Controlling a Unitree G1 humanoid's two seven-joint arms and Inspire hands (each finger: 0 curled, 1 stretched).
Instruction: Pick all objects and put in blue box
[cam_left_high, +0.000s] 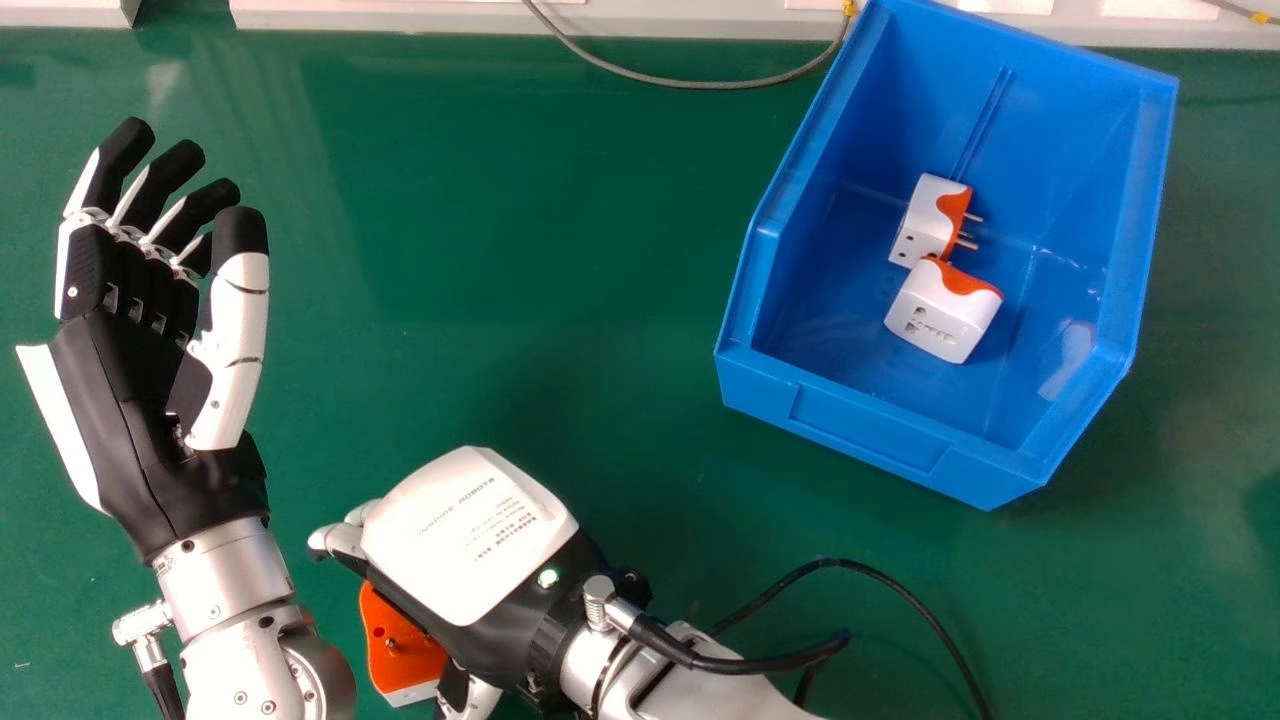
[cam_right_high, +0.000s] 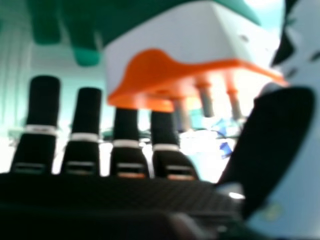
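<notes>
1. Right hand (cam_left_high: 465, 535): low in the head view, a bit left of centre, back of the hand turned up to the camera. In the right hand view its fingers (cam_right_high: 44, 110) are straight, not clenched; thumb (cam_right_high: 272, 145) held apart from them. No firm grasp seen; cannot tell how much of the plug's weight, if any, it takes.
2. Near plug (cam_left_high: 395, 625): orange face up, white side below, partly under the palm side of the right hand. Right hand view puts it between fingers and thumb, pins (cam_right_high: 205, 101) exposed. Contact with the thumb: cannot tell.
3. Left hand (cam_left_high: 120, 400): left side of the head view, palm up, fingers loosely bent, released, nothing in it.
4. Box (cam_left_high: 860, 420): blue, upper right of the head view, sitting askew on the green table (cam_left_high: 560, 250), well apart from both hands.
5. Two plugs inside the box, both white and orange. Far one (cam_left_high: 920, 225) tipped, its pins pointing to the view's right. Other one (cam_left_high: 935, 320) nearer the robot, socket face showing. The pair sit close together; cannot tell if they touch.
6. Black cable (cam_left_high: 835, 562) loops beside the right wrist. Grey cable (cam_left_high: 690, 84) sags along the table's far edge.
</notes>
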